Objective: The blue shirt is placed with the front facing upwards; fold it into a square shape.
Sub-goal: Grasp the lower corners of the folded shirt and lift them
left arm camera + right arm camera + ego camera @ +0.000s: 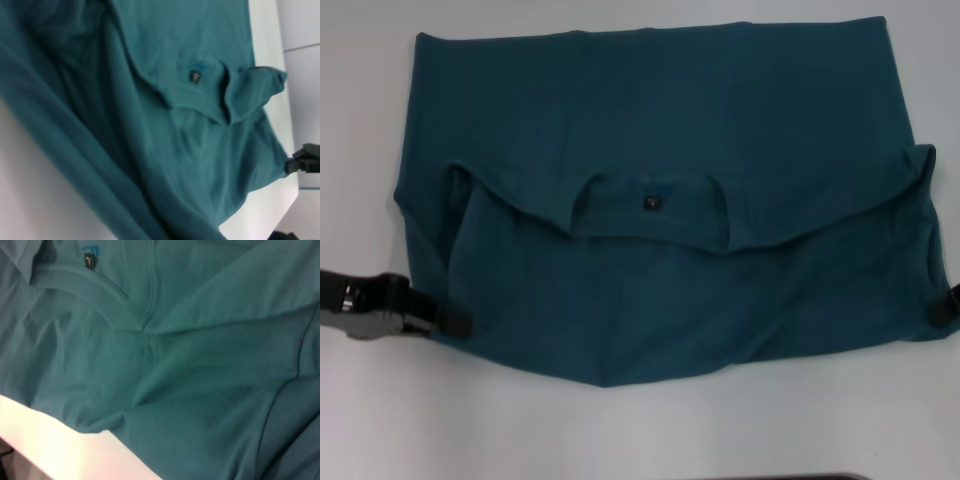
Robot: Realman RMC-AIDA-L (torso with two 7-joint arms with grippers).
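Blue shirt point(670, 200) lies folded — white table point(620, 430) beneath.

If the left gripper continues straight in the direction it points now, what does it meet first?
Probably the blue shirt itself: the left gripper points inward at the shirt's left edge, seemingly already touching the cloth. Depth is unclear.

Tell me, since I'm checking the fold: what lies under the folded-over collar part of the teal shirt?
Only more plain fabric of the dark teal-blue cotton shirt, resting on the white table. The small dark neck tag faces up; any chest print is covered.
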